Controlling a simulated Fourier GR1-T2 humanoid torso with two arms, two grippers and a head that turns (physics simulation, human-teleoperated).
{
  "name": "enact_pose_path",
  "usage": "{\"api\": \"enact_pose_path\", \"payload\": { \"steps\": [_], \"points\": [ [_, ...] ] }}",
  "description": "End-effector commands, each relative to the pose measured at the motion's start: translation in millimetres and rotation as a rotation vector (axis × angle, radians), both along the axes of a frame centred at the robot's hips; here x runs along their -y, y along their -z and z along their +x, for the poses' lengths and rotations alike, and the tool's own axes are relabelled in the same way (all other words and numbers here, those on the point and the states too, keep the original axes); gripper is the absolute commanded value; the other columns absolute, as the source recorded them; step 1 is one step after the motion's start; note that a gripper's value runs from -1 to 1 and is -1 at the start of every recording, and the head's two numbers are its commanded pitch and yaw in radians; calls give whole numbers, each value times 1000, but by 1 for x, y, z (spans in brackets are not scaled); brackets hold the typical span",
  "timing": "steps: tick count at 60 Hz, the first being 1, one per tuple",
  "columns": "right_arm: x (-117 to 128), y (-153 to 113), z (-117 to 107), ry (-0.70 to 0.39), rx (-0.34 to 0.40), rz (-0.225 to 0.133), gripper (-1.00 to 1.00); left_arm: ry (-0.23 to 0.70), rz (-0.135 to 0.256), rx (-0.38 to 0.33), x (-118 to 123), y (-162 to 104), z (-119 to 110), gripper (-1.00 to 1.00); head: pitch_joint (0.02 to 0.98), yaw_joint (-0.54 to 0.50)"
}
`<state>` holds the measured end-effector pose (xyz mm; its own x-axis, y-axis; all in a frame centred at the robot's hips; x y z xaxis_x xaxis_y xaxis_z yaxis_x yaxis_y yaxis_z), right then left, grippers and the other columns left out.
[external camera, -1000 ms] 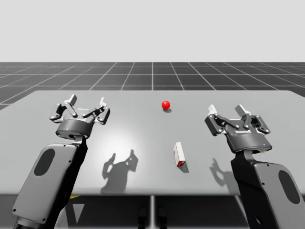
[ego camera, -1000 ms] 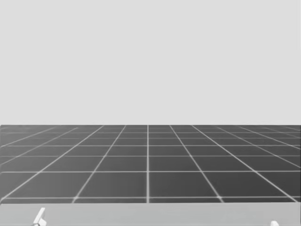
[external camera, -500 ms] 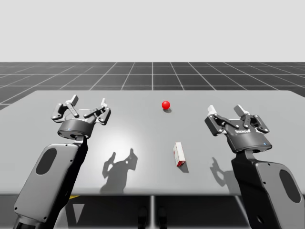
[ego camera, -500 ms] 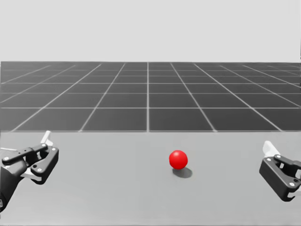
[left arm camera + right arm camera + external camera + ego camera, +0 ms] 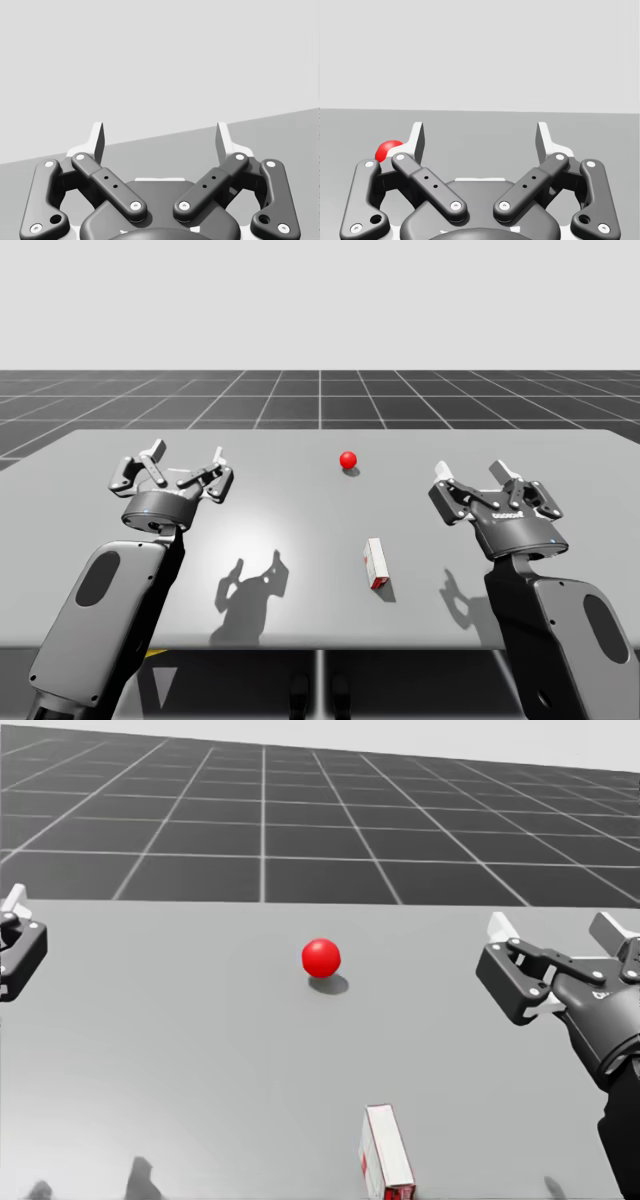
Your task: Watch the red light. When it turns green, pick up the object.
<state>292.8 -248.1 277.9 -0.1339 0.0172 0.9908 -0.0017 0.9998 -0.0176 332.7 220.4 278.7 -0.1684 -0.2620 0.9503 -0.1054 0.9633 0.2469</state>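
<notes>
While the glossy ball light [image 5: 348, 459] at upper centre is red, moving your spread, empty left gripper [image 5: 184, 455] or right gripper [image 5: 475, 472] to the white-and-red box [image 5: 376, 563] would jump the cue.

Bright even overhead light; pale glare on table [image 5: 290, 532]; dark shadow just beside red light [image 5: 348, 459].

Light [image 5: 348, 459]: small red sphere, glowing red, not green. Sits ahead of right claw [image 5: 476, 475] and off to its left; in right wrist view it peeks out just beside the left finger. Approx. between both claws, nearer the right one.

Obj. [image 5: 376, 563]: small oblong box, white w/ red end, standing on its long narrow edge, red end toward me. Left of right claw, apart from it, untouched; well apart from left claw [image 5: 185, 455].
</notes>
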Motion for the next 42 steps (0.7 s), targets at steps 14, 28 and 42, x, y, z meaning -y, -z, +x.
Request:
{"api": "enact_pose_path", "payload": {
  "steps": [14,28,42],
  "points": [
    [-2,2,0,-1,0,-17,-1000,8,-14,5,1,-1,-1,-1000,578,-122],
    [-3,3,0,1,4,-34,-1000,11,-18,5,0,-1,-2,-1000,578,-118],
    [-5,4,0,-4,4,-39,-1000,9,-8,2,0,0,-1,-1000,575,-122]
  ]
}}
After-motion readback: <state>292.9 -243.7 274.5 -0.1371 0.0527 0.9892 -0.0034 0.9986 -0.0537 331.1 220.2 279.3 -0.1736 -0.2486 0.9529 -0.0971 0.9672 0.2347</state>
